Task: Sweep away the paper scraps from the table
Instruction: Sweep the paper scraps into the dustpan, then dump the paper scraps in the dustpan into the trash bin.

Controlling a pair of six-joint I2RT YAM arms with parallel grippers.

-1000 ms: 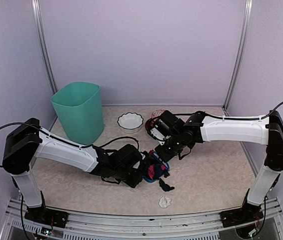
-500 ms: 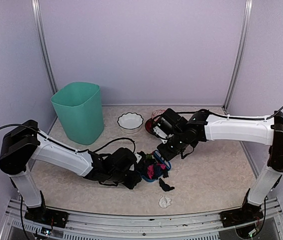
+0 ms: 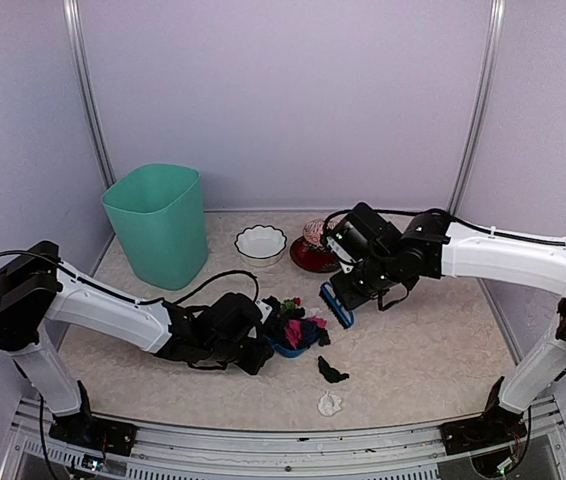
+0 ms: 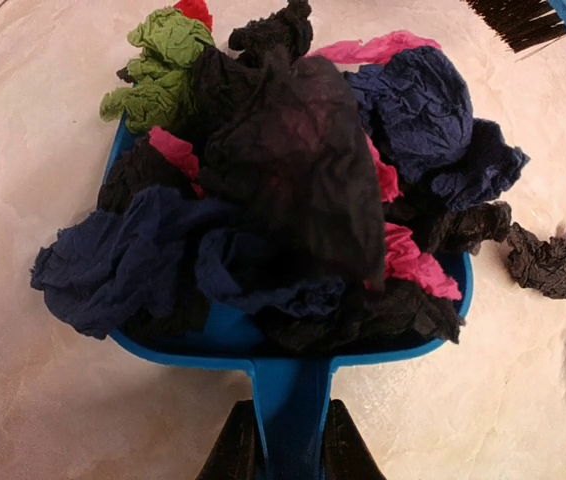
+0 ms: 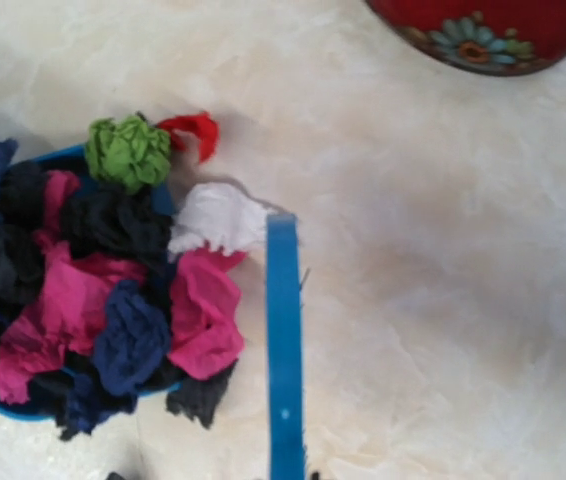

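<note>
Two paper scraps [image 3: 332, 371] lie toward the counter [image 3: 433, 350] front edge from the right end effector [image 3: 355, 283] and its clamped brush [image 5: 283, 340], beside the left end effector [image 4: 283, 452] and its clamped dustpan [image 4: 218, 345].

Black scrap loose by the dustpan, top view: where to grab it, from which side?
Straight down, pinching across its narrow width at the bunched middle. The black scrap lies low and crumpled on the table, apart from the dustpan and white wad, so nothing crowds it. A side approach would likely just push it.
</note>
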